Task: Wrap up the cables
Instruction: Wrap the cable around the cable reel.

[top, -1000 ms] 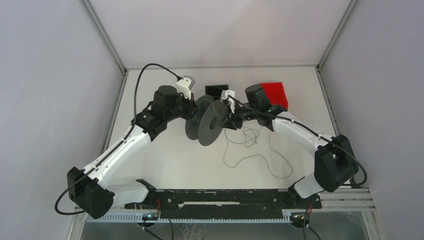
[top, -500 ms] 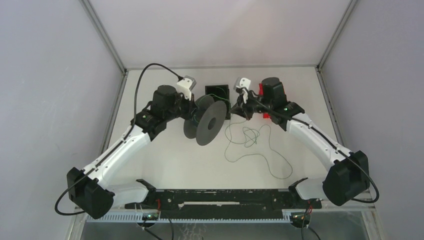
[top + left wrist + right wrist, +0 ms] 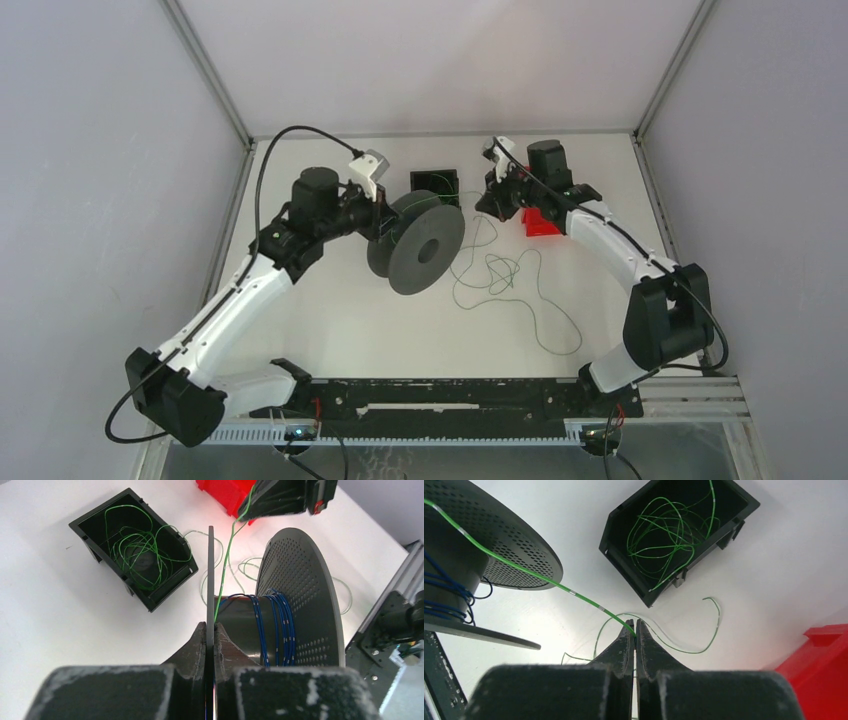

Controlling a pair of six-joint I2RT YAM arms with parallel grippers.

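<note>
A dark grey spool (image 3: pixel 420 245) is held off the table, its hub (image 3: pixel 250 625) wound with blue cable (image 3: pixel 277 625). My left gripper (image 3: pixel 210 628) is shut on the spool's left flange (image 3: pixel 210 570). A green cable (image 3: pixel 524 570) runs taut from the hub to my right gripper (image 3: pixel 634 628), which is shut on it, up near the black bin. The cable's loose part (image 3: pixel 510 290) lies in loops on the table. In the top view the left gripper (image 3: pixel 383 222) is left of the spool and the right gripper (image 3: pixel 487 200) is to its right.
A black open bin (image 3: pixel 435 183) at the back holds more tangled green cable (image 3: pixel 669 530). A red bin (image 3: pixel 543 222) stands on the table under the right arm. A black rail (image 3: pixel 440 395) runs along the near edge. Grey walls close in both sides.
My right gripper has moved back and to the right, away from the spool, drawing the green cable taut. The spool has turned so its face points more toward the camera.
</note>
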